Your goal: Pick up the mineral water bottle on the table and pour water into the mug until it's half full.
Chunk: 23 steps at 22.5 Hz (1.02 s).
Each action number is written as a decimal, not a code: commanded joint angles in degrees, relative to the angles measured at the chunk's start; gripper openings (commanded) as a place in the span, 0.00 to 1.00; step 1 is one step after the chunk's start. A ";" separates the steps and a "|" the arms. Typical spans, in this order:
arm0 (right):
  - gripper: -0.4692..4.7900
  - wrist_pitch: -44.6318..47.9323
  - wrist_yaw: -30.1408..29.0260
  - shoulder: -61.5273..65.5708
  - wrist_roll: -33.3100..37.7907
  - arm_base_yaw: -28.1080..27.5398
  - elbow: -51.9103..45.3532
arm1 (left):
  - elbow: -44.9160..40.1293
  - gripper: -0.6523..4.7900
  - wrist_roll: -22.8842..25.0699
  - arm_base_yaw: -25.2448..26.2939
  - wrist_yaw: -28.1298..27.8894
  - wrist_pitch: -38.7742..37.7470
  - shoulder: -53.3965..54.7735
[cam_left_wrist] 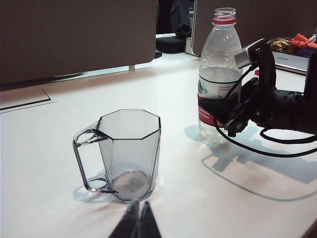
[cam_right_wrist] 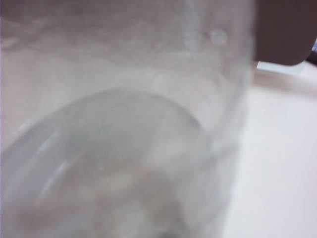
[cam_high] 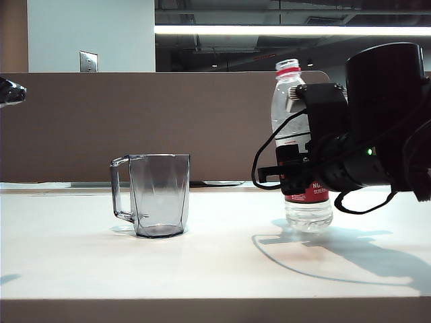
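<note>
The mineral water bottle (cam_high: 289,101) stands upright at the right of the table (cam_high: 215,262), uncapped, with a red neck ring and water (cam_left_wrist: 218,82) in it. My right gripper (cam_high: 296,178) reaches in from the right and is shut on the bottle's red label; the left wrist view shows the same grip (cam_left_wrist: 233,116). The right wrist view is filled by the blurred clear bottle (cam_right_wrist: 124,148), and no fingers show there. The empty grey faceted mug (cam_high: 158,195) (cam_left_wrist: 131,144) sits well to the bottle's left, handle pointing left. My left gripper (cam_left_wrist: 138,220) hovers shut near the mug, at the far left edge (cam_high: 10,91).
A brown partition (cam_high: 135,121) runs behind the table. A black cable (cam_high: 259,168) loops off the right arm beside the bottle. The table's brownish front edge (cam_high: 215,309) is close. Orange clutter (cam_left_wrist: 299,39) lies beyond the right arm.
</note>
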 commanded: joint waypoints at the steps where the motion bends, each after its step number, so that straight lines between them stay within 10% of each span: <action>1: 0.50 3.21 -0.15 -2.12 -3.63 0.13 0.22 | 0.17 0.11 0.02 -0.09 0.15 0.68 0.00; 23: 0.51 -23.96 -6.10 -9.68 -24.96 5.20 10.12 | 0.20 0.11 0.02 0.20 0.15 0.68 0.00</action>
